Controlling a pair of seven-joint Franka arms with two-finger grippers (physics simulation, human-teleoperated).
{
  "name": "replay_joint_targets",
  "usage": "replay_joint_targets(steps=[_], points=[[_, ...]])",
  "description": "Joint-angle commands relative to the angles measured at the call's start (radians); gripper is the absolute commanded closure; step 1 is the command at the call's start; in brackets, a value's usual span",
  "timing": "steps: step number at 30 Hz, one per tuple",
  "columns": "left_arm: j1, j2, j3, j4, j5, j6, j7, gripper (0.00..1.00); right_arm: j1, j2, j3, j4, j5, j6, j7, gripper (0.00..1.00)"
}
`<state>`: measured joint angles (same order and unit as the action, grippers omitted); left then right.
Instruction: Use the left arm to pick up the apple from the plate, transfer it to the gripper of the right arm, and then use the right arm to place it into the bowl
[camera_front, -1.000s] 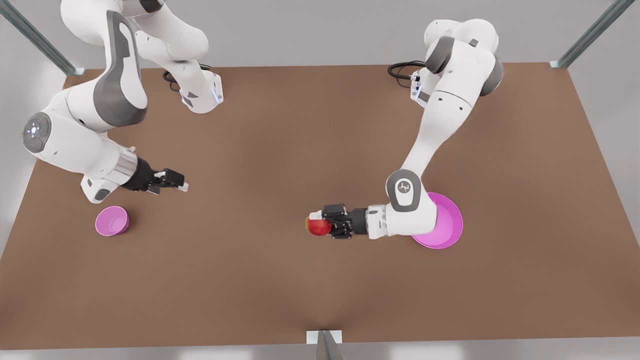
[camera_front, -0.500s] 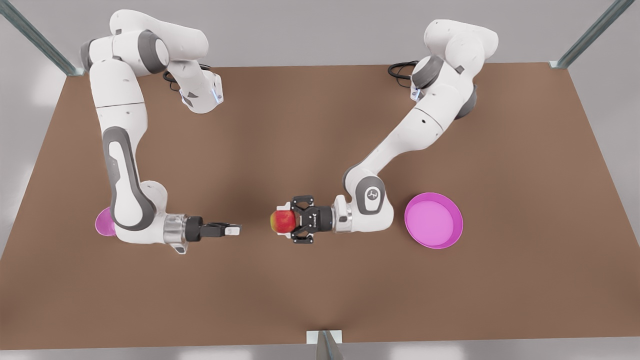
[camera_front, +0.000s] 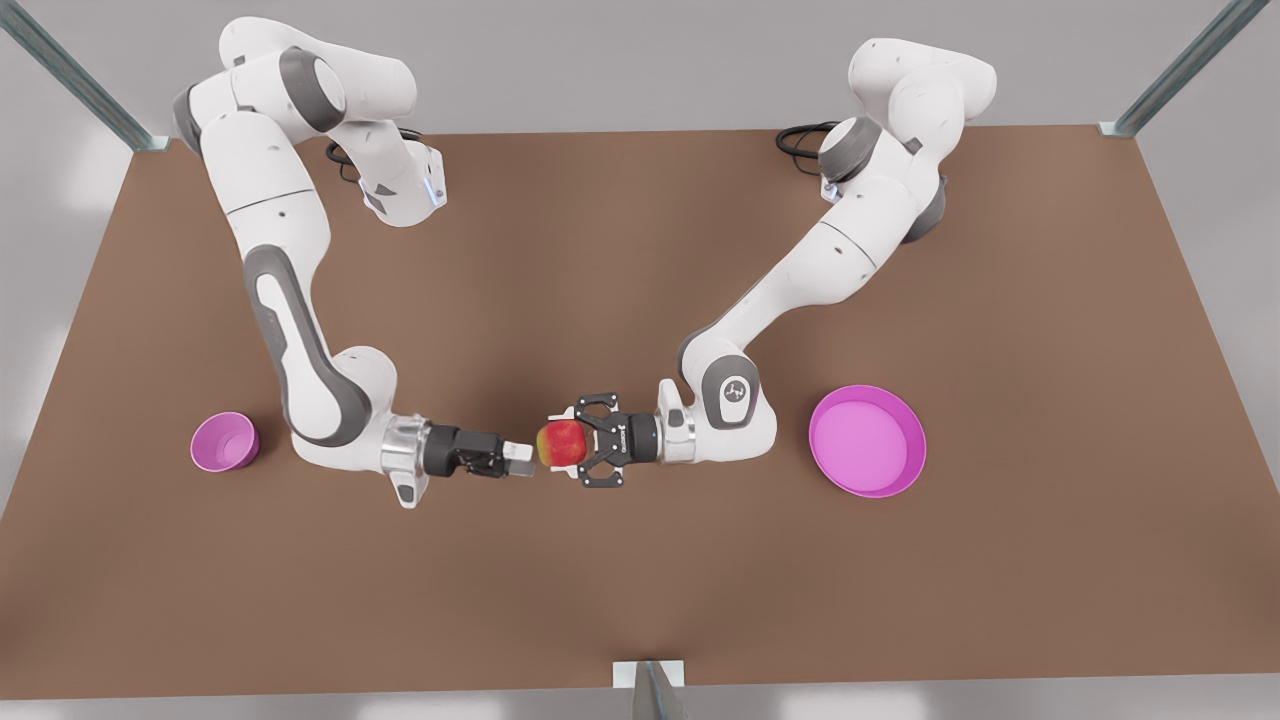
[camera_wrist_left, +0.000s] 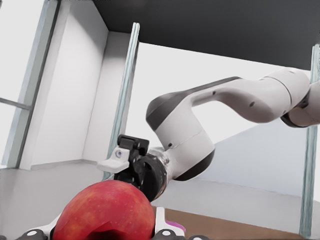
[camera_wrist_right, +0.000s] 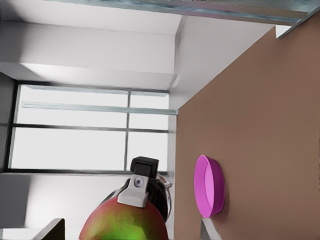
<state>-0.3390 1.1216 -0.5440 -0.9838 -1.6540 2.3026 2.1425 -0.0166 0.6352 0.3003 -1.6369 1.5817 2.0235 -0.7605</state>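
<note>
Mid-handover: the left hand (camera_front: 568, 444) grips the apple (camera_front: 562, 442) while the right hand (camera_front: 522, 459), fingers seemingly apart, must close on it.

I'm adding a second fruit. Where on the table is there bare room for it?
The table's wide strip along the front view's lower edge, and the middle between the arm bases. Crowded: the line from bowl to plate, where the left gripper holds the apple at the open right gripper.
</note>
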Motion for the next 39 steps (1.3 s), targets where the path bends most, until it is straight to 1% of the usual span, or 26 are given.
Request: replay_joint_targets(steps=[1, 3, 7, 8, 10, 15, 17, 18, 21, 22, 23, 24, 25, 27, 28, 29, 35, 39], points=[[0.000, -0.002, -0.001, 0.000, 0.005, -0.006, 0.338, 0.31, 0.003, 0.000, 0.002, 0.000, 0.011, 0.053, -0.361, 0.00], [0.000, 0.006, -0.001, 0.000, 0.005, -0.006, 0.338, 0.31, 0.006, 0.000, 0.043, 0.002, 0.034, 0.129, -0.361, 0.00], [0.000, 0.014, -0.001, 0.000, 0.005, -0.006, 0.338, 0.31, 0.000, -0.003, 0.063, -0.004, 0.034, 0.138, -0.359, 0.00], [0.000, 0.014, 0.001, 0.000, 0.005, -0.006, 0.338, 0.31, -0.008, -0.011, 0.082, -0.027, 0.032, 0.135, -0.361, 0.00], [-0.002, 0.014, -0.001, 0.000, 0.005, -0.006, 0.338, 0.31, -0.010, -0.032, 0.088, -0.061, 0.032, 0.135, -0.362, 0.00], [-0.002, 0.014, 0.001, 0.000, 0.005, -0.006, 0.338, 0.31, 0.001, -0.031, 0.094, -0.067, 0.034, 0.158, -0.384, 0.00], [-0.002, 0.014, 0.001, 0.000, 0.005, -0.006, 0.338, 0.31, 0.001, -0.031, 0.161, -0.067, 0.073, 0.260, -0.390, 0.00], [-0.002, 0.014, 0.001, 0.000, 0.005, -0.006, 0.338, 0.31, 0.001, -0.028, 0.181, -0.067, 0.096, 0.297, -0.431, 0.00], [-0.002, 0.014, 0.001, 0.000, 0.005, -0.006, 0.338, 0.31, -0.002, -0.025, 0.181, -0.069, 0.101, 0.296, -0.450, 0.00], [-0.002, 0.014, 0.001, 0.000, 0.006, -0.006, 0.338, 0.31, -0.002, -0.022, 0.181, -0.069, 0.103, 0.297, -0.467, 0.06], [-0.002, 0.014, 0.001, 0.000, 0.006, -0.006, 0.338, 0.31, -0.003, -0.022, 0.181, -0.067, 0.103, 0.299, -0.471, 0.23], [0.000, 0.014, 0.003, 0.000, 0.006, -0.006, 0.338, 0.30, -0.003, -0.022, 0.181, -0.067, 0.103, 0.299, -0.471, 0.29], [0.000, 0.014, 0.003, -0.001, 0.006, -0.006, 0.338, 0.22, -0.003, -0.022, 0.181, -0.067, 0.103, 0.299, -0.471, 0.32], [0.000, 0.014, 0.003, -0.001, 0.006, -0.008, 0.338, 0.20, -0.003, -0.022, 0.181, -0.067, 0.103, 0.299, -0.471, 0.33], [0.000, 0.014, 0.003, -0.001, 0.006, -0.008, 0.336, 0.11, -0.005, -0.022, 0.181, -0.069, 0.103, 0.297, -0.471, 0.33], [0.000, 0.014, 0.003, -0.001, 0.006, -0.008, 0.335, 0.01, -0.005, -0.022, 0.181, -0.067, 0.103, 0.297, -0.471, 0.33], [0.006, 0.014, 0.003, -0.006, 0.008, -0.012, 0.333, 0.01, -0.010, -0.023, 0.181, -0.067, 0.101, 0.293, -0.473, 0.33], [0.057, 0.001, 0.007, -0.050, 0.034, -0.057, 0.335, 0.01, -0.019, -0.023, 0.181, -0.069, 0.098, 0.288, -0.479, 0.33]])
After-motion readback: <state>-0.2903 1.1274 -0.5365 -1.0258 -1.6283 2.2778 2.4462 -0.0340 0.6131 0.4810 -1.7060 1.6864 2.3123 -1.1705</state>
